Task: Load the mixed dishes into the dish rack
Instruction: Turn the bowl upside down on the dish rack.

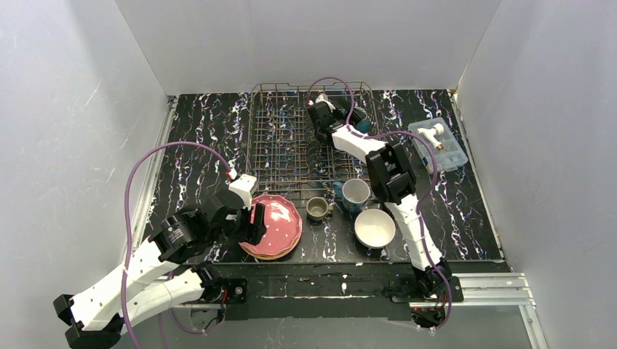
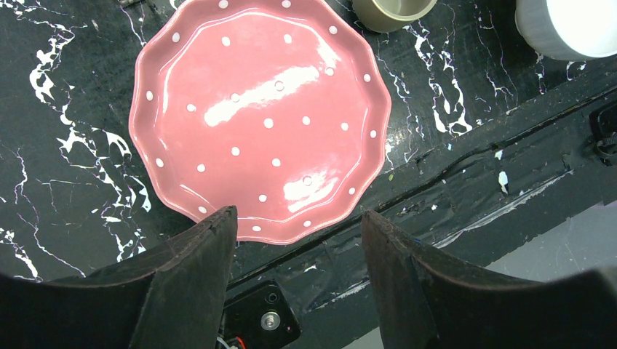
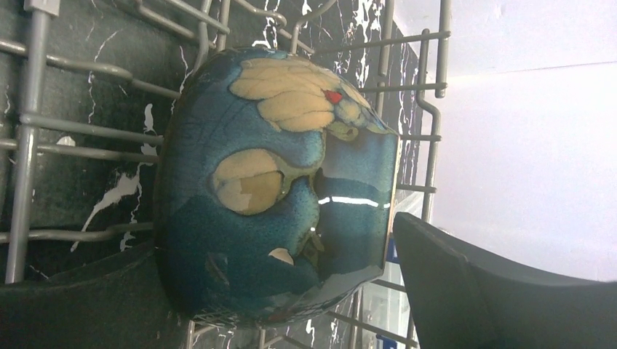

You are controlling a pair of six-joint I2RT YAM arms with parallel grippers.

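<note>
The grey wire dish rack (image 1: pixel 284 145) stands at the back middle. A teal bowl (image 3: pixel 284 189) with cream patches lies on its side among the tines at the rack's back right (image 1: pixel 361 116). My right gripper (image 3: pixel 273 236) is open astride this bowl, with a small gap between one finger (image 3: pixel 480 283) and the rim. A stack of scalloped plates, the pink dotted one on top (image 2: pixel 262 116), lies at the front left (image 1: pixel 278 227). My left gripper (image 2: pixel 298 225) is open and empty, well above the pink plate's left side.
An olive mug (image 1: pixel 318 209), a blue mug (image 1: pixel 355 193) and a white bowl (image 1: pixel 375 227) stand in front of the rack. A clear plastic box (image 1: pixel 438 143) sits at the back right. White walls enclose the table on three sides.
</note>
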